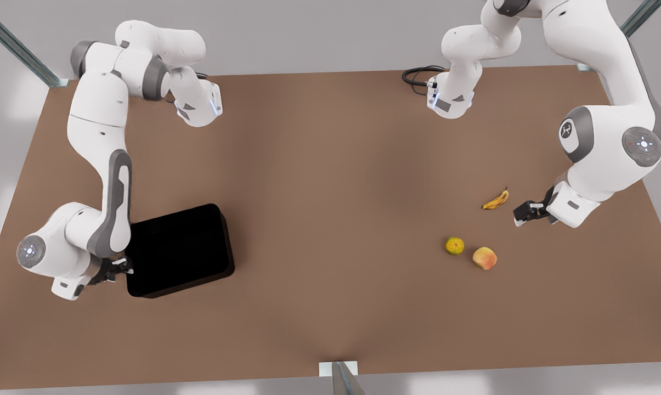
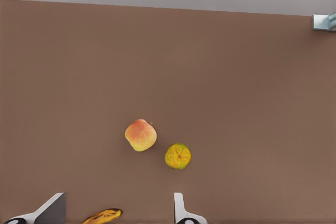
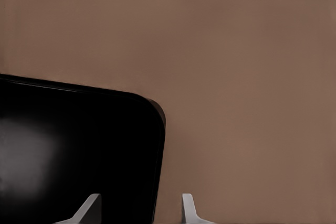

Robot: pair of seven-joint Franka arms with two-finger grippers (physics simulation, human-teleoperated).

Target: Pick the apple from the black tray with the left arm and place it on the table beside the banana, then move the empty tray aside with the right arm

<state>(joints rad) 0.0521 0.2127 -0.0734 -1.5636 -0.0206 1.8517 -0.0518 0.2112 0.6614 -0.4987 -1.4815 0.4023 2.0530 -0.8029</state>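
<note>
Apple on the table, tray empty.
Left gripper (image 1: 521, 215) is open and empty beside the banana (image 1: 496, 200); the apple (image 1: 484, 258) lies near a green fruit (image 1: 455, 246). Right gripper (image 1: 117, 270), open, straddles the tray (image 1: 179, 249) wall.

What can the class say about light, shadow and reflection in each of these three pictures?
Front view: even light, the black tray so dark its inside is unreadable. Left wrist view: the apple and green fruit cast only faint shadows. Right wrist view: a pale reflection on the tray's glossy floor.
</note>
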